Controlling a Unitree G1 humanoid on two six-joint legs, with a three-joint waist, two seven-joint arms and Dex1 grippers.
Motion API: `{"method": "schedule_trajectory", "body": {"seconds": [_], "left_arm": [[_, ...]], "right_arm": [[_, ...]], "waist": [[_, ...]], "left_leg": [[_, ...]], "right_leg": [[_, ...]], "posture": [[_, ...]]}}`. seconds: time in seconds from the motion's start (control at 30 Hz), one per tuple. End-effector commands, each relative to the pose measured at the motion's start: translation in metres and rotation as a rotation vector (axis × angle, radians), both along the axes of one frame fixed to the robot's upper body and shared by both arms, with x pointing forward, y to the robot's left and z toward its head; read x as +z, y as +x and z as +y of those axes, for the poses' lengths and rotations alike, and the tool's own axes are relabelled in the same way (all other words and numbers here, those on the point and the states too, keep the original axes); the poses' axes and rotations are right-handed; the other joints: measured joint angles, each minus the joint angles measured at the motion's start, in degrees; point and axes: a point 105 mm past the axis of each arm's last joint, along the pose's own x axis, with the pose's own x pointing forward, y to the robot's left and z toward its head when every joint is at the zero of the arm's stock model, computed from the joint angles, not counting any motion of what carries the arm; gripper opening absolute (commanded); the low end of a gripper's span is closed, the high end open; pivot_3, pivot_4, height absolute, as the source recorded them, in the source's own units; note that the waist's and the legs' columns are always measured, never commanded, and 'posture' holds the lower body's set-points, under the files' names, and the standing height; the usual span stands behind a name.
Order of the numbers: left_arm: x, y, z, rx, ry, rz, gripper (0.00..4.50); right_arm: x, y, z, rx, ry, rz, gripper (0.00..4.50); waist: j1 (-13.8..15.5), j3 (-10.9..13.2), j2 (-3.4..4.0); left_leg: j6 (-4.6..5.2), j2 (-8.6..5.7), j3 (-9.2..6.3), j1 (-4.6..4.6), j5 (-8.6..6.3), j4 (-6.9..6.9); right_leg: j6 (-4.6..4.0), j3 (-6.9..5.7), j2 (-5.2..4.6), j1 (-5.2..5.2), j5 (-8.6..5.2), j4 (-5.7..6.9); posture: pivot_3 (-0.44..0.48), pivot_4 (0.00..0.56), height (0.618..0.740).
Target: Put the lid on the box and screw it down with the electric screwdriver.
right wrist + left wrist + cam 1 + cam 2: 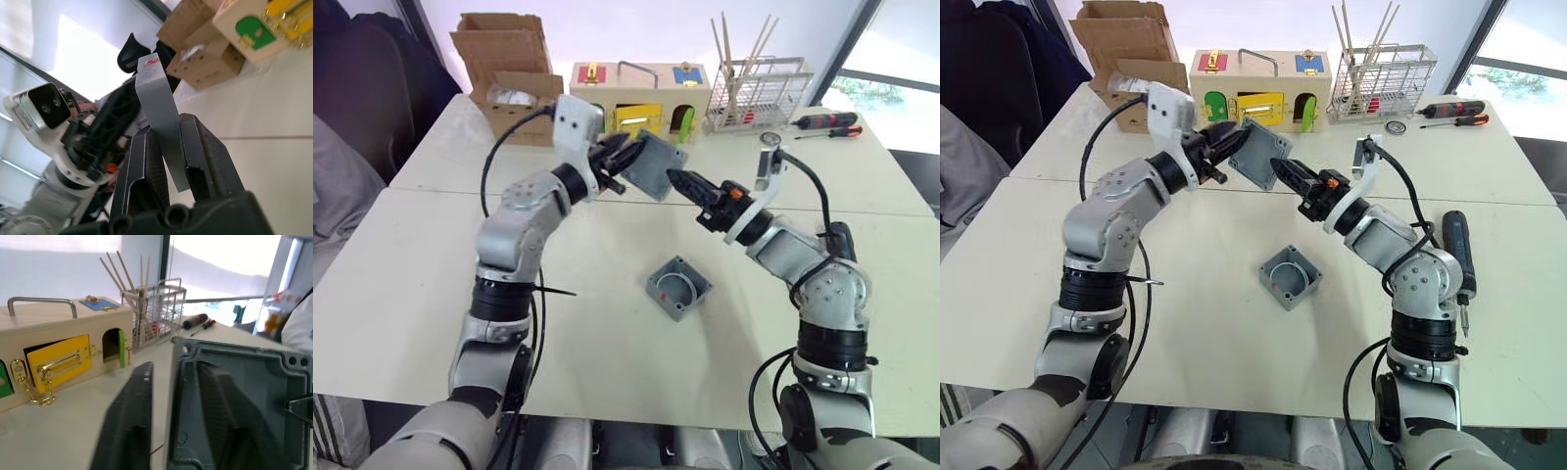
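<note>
Lid (1261,154): hanging tilted in mid-air above the table (1185,323), the right pincer pinching it, left gripper (1234,140) and right gripper (1281,171) at opposite edges. Box (1290,277): sitting open-topped on the table below. Electric screwdriver (1459,257): lying beside the right arm.

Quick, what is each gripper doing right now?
Left gripper: opening to let go of the lid.
Right gripper: closed on the same lid's edge.

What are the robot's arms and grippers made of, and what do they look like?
Both arms are chunky silver-grey metal segments with black joint bands and loose black cables. Each wrist carries a white camera bracket. The left gripper and right gripper each have two black fingers; the right has a small orange mark.
</note>
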Motion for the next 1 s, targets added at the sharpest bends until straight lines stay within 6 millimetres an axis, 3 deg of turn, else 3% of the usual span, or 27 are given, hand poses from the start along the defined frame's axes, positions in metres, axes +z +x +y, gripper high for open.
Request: {"method": "schedule_trajectory", "body": {"seconds": [0.03,0.07,0.17,0.3,0.37,0.43,0.53,0.73,1.0], "left_arm": [[0.034,-0.011,0.026,-0.070,-0.146,-0.013,3.62],[0.036,-0.014,0.032,-0.090,-0.171,0.005,4.01],[0.039,-0.021,0.053,-0.123,-0.219,0.006,4.01],[0.017,-0.021,0.051,-0.161,-0.119,0.082,4.01],[0.005,-0.024,0.046,-0.212,-0.081,0.122,4.01],[-0.011,-0.029,0.031,-0.300,-0.061,0.169,4.01],[-0.020,-0.032,0.016,-0.364,-0.046,0.179,3.15],[-0.030,-0.039,-0.010,-0.476,0.003,0.192,0.06],[-0.048,-0.039,-0.030,-0.547,0.114,0.207,0.06]], "right_arm": [[0.027,-0.021,-0.001,-0.077,-0.178,-0.281,0.08],[0.027,-0.024,-0.002,-0.098,-0.234,-0.326,0.08],[0.026,-0.037,-0.009,-0.197,-0.461,-0.482,0.08],[0.025,-0.049,-0.019,-0.340,-0.667,-0.647,0.08],[0.016,-0.057,-0.020,-0.356,-0.791,-0.721,0.08],[-0.017,-0.073,-0.025,-0.335,-1.065,-0.855,0.08],[-0.051,-0.090,-0.028,-0.287,-1.260,-0.979,0.08],[-0.079,-0.102,-0.028,-0.293,-1.361,-1.099,0.08],[-0.104,-0.100,-0.020,-0.270,-1.442,-1.170,0.08]], "waist": [[-0.05,0.00,0.00],[-0.13,0.00,0.00],[-0.08,0.00,0.00],[0.19,0.00,0.00],[0.31,0.00,0.00],[0.64,0.00,0.00],[0.31,0.01,-0.05],[-0.22,0.01,-0.05],[0.25,0.01,-0.05]], "left_leg": [[0.00,0.00,0.00,0.00,0.00,0.00],[0.00,0.01,-0.01,0.00,0.00,0.00],[-0.01,0.01,-0.01,0.00,0.00,-0.01],[-0.08,-0.01,-0.01,0.01,0.05,0.00],[-0.11,-0.01,-0.03,0.03,0.06,0.00],[-0.12,-0.03,-0.05,0.01,0.07,0.00],[-0.24,-0.06,-0.06,0.01,0.13,-0.01],[-0.44,0.03,0.03,0.17,0.25,-0.01],[-0.52,0.07,-0.03,0.17,0.30,-0.03]], "right_leg": [[0.01,0.00,0.00,-0.01,-0.01,0.00],[0.01,0.00,0.01,-0.02,-0.01,0.00],[0.02,0.00,0.03,-0.02,-0.01,0.00],[0.02,0.01,0.03,-0.01,-0.02,-0.13],[0.01,0.01,0.04,0.02,-0.02,-0.14],[0.00,0.01,0.05,0.05,-0.02,-0.20],[0.01,0.02,0.07,0.21,-0.03,-0.48],[0.01,0.15,0.18,0.24,-0.02,-0.41],[0.00,0.13,0.27,0.28,-0.04,-0.42]], "posture": [[0.000,0.150,0.731],[0.000,0.150,0.731],[0.000,0.150,0.731],[0.000,0.150,0.731],[0.000,0.150,0.731],[0.000,0.150,0.731],[0.000,0.150,0.731],[0.000,0.150,0.731],[0.000,0.150,0.731]]}}
